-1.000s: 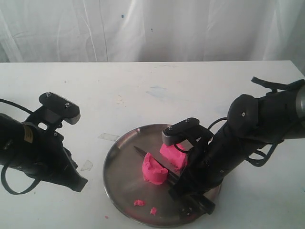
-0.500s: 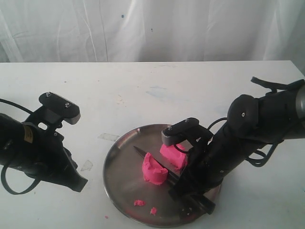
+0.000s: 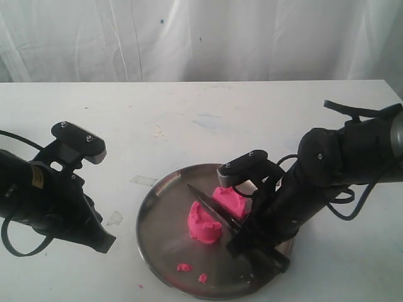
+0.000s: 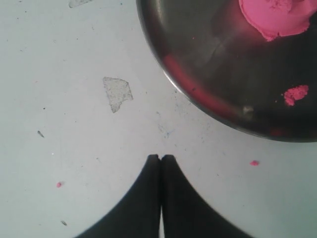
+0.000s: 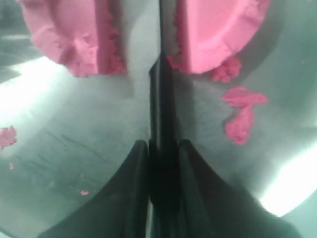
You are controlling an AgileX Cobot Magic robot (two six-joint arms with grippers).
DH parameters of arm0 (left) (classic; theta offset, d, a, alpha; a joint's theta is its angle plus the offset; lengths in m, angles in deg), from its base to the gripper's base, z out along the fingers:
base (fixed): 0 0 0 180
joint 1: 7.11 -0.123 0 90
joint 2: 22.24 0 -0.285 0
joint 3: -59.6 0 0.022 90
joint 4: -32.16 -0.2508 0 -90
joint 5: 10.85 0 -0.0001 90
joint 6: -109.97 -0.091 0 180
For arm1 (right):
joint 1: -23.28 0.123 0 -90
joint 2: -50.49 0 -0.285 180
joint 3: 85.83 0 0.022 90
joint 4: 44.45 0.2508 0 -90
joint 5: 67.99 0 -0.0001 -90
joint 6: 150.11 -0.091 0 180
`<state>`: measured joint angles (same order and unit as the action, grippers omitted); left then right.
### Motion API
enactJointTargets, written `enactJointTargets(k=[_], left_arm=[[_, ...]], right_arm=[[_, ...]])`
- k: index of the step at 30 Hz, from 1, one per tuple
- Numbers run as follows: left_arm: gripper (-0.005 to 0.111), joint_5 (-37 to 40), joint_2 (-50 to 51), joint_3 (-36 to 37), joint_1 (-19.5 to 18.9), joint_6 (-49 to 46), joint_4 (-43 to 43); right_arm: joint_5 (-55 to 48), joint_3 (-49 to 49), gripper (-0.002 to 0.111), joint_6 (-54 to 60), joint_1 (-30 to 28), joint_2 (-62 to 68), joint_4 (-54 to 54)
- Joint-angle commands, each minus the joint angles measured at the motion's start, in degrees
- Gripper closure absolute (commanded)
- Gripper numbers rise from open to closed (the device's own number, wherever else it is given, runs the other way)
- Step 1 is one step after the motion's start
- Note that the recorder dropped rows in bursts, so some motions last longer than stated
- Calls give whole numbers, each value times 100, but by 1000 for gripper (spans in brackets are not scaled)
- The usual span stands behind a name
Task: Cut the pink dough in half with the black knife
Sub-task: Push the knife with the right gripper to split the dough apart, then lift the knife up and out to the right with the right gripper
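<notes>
**Operator:** Two pieces or one: what is the condition of the pink dough (image 3: 204, 223)?

**Technician:** Two pieces. Both halves lie on the metal plate (image 3: 148, 207), side by side, with a narrow gap between their rough cut faces.

**Operator:** Position of the black knife (image 3: 211, 204)?

**Technician:** In that gap. The blade runs between the halves, with its tip past them toward the plate's rim on the left arm's side. Whether the edge touches the plate cannot be told.

**Operator:** State of the right gripper (image 5: 162, 144)?

**Technician:** Pinching the knife. Its two fingers clamp the handle from both sides, and the blade extends straight out from between them.

**Operator:** State of the left gripper (image 4: 161, 157)?

**Technician:** Fingers pressed together, tips touching, nothing between them. It hangs over the white table (image 3: 189, 119), beside the plate and clear of its rim.

**Operator:** Loose material?

**Technician:** Small pink crumbs (image 3: 184, 267) lie on the plate near its front rim, apart from both halves. A few specks lie on the table.
</notes>
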<state>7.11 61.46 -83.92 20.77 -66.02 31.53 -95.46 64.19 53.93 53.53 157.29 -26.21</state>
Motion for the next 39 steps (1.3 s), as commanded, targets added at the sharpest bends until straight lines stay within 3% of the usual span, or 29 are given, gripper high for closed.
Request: enactJointTargets(k=[1,8,16,21,25,30,35,39], left_arm=[[107,47,-54,38,19,12,63],[107,47,-54,38,19,12,63],[107,47,-54,38,19,12,63],[107,47,-54,38,19,12,63],[107,47,-54,38,19,12,63],[107,47,-54,38,19,1,63],[107,47,-54,38,19,1,63],[107,47,-54,38,19,1,63]], right_arm=[[43,-42,108,-803,-2,41,-905],[56,-42,108,-1558,-2,41,-1531],[188,34,108,-1567,-2,-92,-1462],[30,96,108,-1520,-2,-854,-1345],[-309,96,108,-1593,-2,-1779,-2135],[-638,43,108,-2508,-2,-2614,-3406],[-701,-253,108,-4131,-12,-2615,-4767],[-641,-469,108,-4531,-12,-2221,-4851]])
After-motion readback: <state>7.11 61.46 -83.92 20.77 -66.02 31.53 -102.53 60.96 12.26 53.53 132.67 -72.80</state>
